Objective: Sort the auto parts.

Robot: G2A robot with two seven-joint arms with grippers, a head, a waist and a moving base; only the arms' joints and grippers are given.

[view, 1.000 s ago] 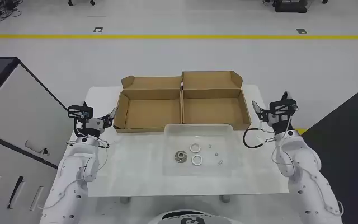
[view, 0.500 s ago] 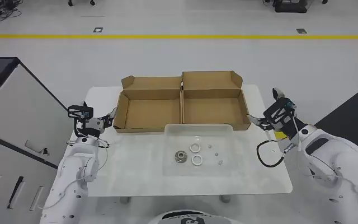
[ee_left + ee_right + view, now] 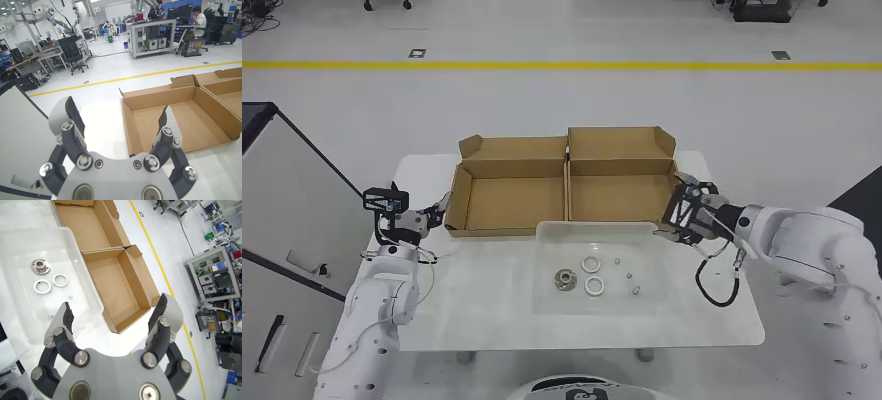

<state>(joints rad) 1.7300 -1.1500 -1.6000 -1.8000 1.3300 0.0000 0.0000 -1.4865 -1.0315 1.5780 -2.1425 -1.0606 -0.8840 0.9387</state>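
Top view: left gripper [image 3: 438, 213], spread wide and empty, sits beside the left box [image 3: 507, 205]. Hub [image 3: 564, 279], two rings [image 3: 592, 264] and nuts [image 3: 629, 272] lie in the clear tray [image 3: 542, 228]. Right gripper [image 3: 673, 212], also spread and empty, hovers at its right corner.

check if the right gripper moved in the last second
Yes: the right gripper has swung inward from off the table to a corner of the nearest cardboard box.

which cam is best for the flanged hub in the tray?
Right wrist view: the hub sits close and unblocked in the clear tray, bore and flange holes visible. Top view gives it as a small grey disc. Left wrist view faces a cardboard box.
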